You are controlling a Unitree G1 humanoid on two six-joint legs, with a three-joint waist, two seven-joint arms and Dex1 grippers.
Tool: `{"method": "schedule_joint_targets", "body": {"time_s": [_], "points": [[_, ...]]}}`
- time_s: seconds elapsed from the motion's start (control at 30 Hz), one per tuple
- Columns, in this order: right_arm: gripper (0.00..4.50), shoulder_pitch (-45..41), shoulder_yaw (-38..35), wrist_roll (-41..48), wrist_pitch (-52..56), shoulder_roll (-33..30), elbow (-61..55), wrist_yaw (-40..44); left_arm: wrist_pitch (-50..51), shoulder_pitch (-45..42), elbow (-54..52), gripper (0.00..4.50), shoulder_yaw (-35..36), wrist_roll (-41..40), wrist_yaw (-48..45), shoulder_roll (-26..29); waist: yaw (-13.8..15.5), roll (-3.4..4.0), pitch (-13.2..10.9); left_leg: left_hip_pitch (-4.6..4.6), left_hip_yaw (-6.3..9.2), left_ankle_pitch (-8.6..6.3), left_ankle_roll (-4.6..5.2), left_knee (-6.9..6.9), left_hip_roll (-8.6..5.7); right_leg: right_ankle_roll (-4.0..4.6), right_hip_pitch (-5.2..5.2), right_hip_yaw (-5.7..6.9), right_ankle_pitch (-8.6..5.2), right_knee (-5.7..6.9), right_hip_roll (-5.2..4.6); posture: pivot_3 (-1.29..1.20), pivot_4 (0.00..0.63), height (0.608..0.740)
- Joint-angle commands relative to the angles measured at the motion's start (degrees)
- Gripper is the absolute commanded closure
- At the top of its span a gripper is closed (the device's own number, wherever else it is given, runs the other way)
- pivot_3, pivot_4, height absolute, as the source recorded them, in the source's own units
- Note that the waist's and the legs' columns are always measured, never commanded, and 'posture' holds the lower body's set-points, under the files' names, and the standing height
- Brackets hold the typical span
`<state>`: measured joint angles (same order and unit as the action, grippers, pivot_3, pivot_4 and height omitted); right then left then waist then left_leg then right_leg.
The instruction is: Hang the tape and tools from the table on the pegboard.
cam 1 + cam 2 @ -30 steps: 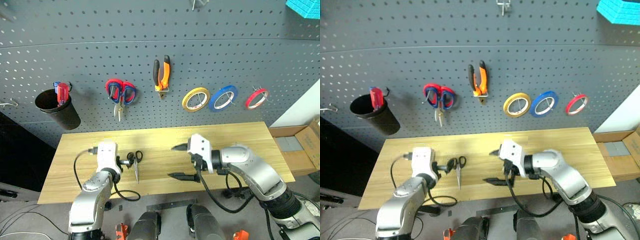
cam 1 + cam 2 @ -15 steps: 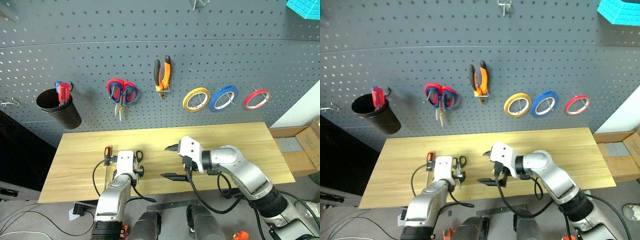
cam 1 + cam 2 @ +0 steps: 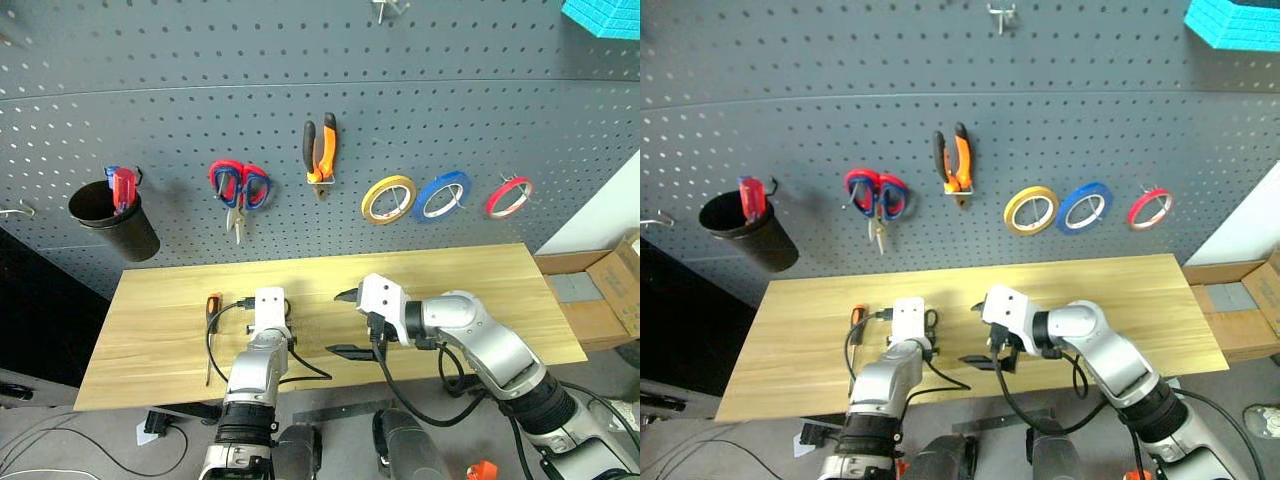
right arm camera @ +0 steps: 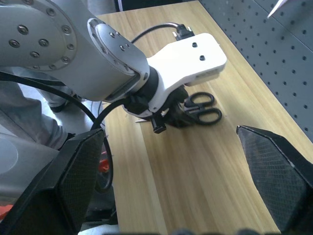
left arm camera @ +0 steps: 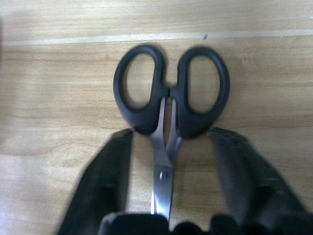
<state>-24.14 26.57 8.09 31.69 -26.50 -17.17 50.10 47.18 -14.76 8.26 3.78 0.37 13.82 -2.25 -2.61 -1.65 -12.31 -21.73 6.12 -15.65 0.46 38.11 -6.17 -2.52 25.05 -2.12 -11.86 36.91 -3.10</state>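
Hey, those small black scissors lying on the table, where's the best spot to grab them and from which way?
Probably across the blades just below the handle loops of the black scissors, coming down from above on the blade-tip side. They lie flat and closed on the table, so the narrow blades fit between the left gripper fingers, which already straddle them.

Scissors between the fingers

Black-handled scissors (image 5: 168,105) lie flat on the table (image 5: 54,73), blades between both fingers (image 5: 105,181), handle loops just past the tips.
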Motion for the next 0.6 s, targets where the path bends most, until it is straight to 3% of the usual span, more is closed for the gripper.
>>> {"method": "schedule_joint_targets", "body": {"time_s": [0.03, 0.13, 0.23, 0.37, 0.5, 0.6], "points": [[0.00, -0.8, -1.2, 0.4, -0.5, -0.1, -1.7, 0.2, 3.0, 2.3, 2.0, 3.27, 1.4, 1.5, 1.7, 0.8, -0.3, 0.04, 0.1, 0.01, 0.00, 0.00, 0.00, 0.00, 0.00, 0.00, -0.01, 0.00, 0.00, 0.00, 0.00, -0.14, 0.212, 0.740], [0.00, -1.2, -1.4, 0.2, -0.9, 0.3, -1.1, 0.1, 3.5, 2.6, 1.2, 4.25, 1.4, 1.7, 1.2, 1.5, -0.6, 0.11, 0.2, 0.12, -0.02, -0.01, 0.02, -0.01, 0.00, -0.01, -0.11, 0.00, -0.01, 0.00, 0.00, -0.13, 0.210, 0.740], [0.00, -1.7, -1.6, 0.0, -1.4, 0.8, -0.1, -0.1, 2.6, 2.4, 0.0, 4.28, 1.0, 1.7, -0.4, 2.9, -0.7, 0.11, 0.2, 0.36, 0.00, -0.13, 0.22, -0.04, 0.00, -0.06, -0.40, 0.01, -0.04, -0.03, 0.00, -0.13, 0.208, 0.740], [0.00, -2.5, -2.5, 0.2, -2.0, 1.0, 0.6, -0.2, -7.3, 2.3, -4.3, 4.28, -3.3, 1.9, -6.8, 6.8, -0.6, 0.07, 0.1, 0.77, 0.04, -0.17, 0.21, -0.11, 0.01, -0.39, -0.81, 0.02, -0.24, -0.08, 0.00, -0.12, 0.205, 0.740], [0.00, -3.7, -7.1, 7.0, -0.2, 3.3, -3.3, 1.4, -20.1, 5.8, -13.3, 4.28, -8.0, 3.7, -14.2, 13.3, -0.5, 0.02, 0.1, 0.70, 0.08, -0.18, 0.14, -0.11, 0.03, -0.29, -0.78, -0.06, -0.19, -0.13, -0.01, -0.12, 0.208, 0.740], [0.00, -4.8, -9.7, 10.9, -0.1, 5.1, -5.2, 1.4, -27.9, 9.4, -15.5, 4.28, -9.2, 7.1, -13.1, 16.1, -0.5, 0.04, 0.1, 0.71, 0.09, -0.20, 0.14, -0.16, 0.05, -0.08, -0.78, -0.11, -0.07, -0.20, 0.00, -0.11, 0.207, 0.740]]}}
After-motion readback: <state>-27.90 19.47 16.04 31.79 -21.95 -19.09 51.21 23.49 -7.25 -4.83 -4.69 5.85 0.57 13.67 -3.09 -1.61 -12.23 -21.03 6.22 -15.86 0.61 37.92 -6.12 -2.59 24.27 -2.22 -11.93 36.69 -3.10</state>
